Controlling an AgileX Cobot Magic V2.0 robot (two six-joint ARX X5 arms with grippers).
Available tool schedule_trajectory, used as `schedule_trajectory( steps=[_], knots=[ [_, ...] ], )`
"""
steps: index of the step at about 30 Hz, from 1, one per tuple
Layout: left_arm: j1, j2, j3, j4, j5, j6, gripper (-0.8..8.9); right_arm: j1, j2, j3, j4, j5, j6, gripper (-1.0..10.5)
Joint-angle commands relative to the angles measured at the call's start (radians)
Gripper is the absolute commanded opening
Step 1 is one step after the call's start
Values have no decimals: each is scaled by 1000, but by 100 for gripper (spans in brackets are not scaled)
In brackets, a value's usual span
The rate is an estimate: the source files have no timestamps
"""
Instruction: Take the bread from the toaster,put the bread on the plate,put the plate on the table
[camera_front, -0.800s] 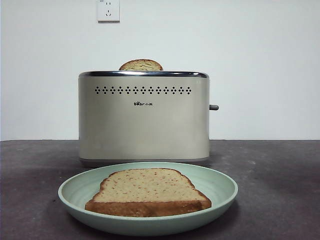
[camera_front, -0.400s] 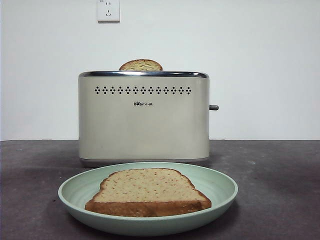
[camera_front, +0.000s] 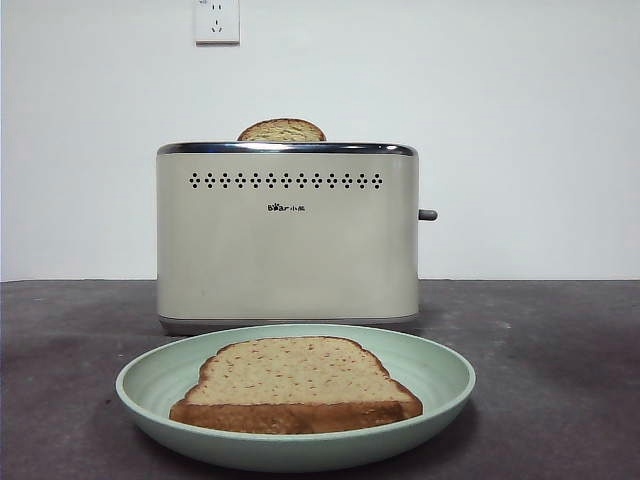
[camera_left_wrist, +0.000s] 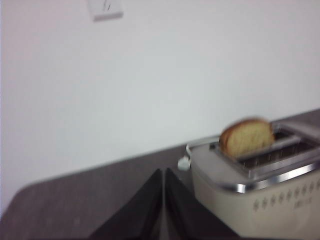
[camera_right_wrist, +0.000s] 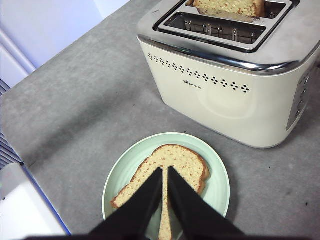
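Second slice of bread (camera_left_wrist: 247, 137) upright in the toaster (camera_left_wrist: 260, 187) — nearer the left gripper (camera_left_wrist: 164, 175), off to one side, pinched closed and empty — right gripper (camera_right_wrist: 165, 175) likewise, above the plate (camera_right_wrist: 215, 187).

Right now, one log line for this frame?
bread: flat on plate | second slice: in toaster | plate: on table | left tool, right tool: shut, empty

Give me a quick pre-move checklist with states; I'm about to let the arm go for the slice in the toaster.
1. Slice in toaster stands above the toaster rim: ok.
2. Left gripper open for the grab: not ok, shut.
3. Right gripper clear of the slot: ok, above the plate.
4. Room on the plate: not ok, slice on plate fills its middle.
5. Plate resting on the table: ok.
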Motion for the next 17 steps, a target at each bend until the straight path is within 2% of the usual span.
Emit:
schedule_trajectory(
  steps=[1, 10, 17],
  knots=[
    [19, -54, -80, 19, -19, -35, 8, 10, 6, 13, 11, 4, -9, 4],
    [56, -217, -340, 24, -55, -109, 8, 10, 6, 13, 11, 4, -9, 4],
    [68, -304, -468, 36, -89, -145, 8, 10, 6, 13, 11, 4, -9, 4]
  ],
)
